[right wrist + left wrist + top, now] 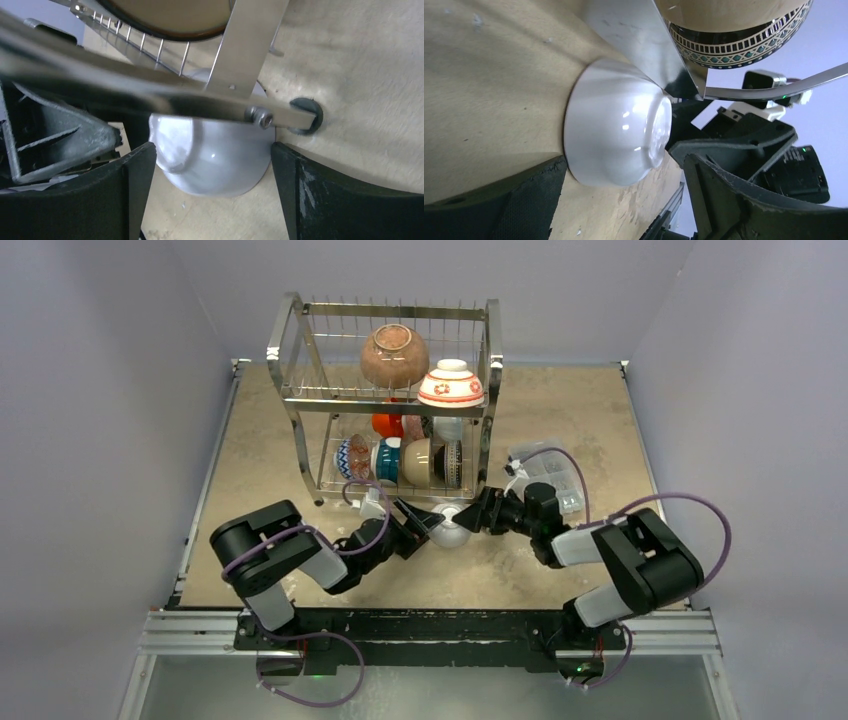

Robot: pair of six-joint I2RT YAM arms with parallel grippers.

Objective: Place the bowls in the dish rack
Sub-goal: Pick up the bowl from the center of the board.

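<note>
White bowl (452,527), inverted on counter (560,420) just before dish rack (392,407), between left pincer (432,524) and right pincer (474,518), both spread apart around it.

A robotics lab cell: bare grey walls (100,390) enclose a tan tabletop (570,420) with an aluminium rail (430,632).
</note>
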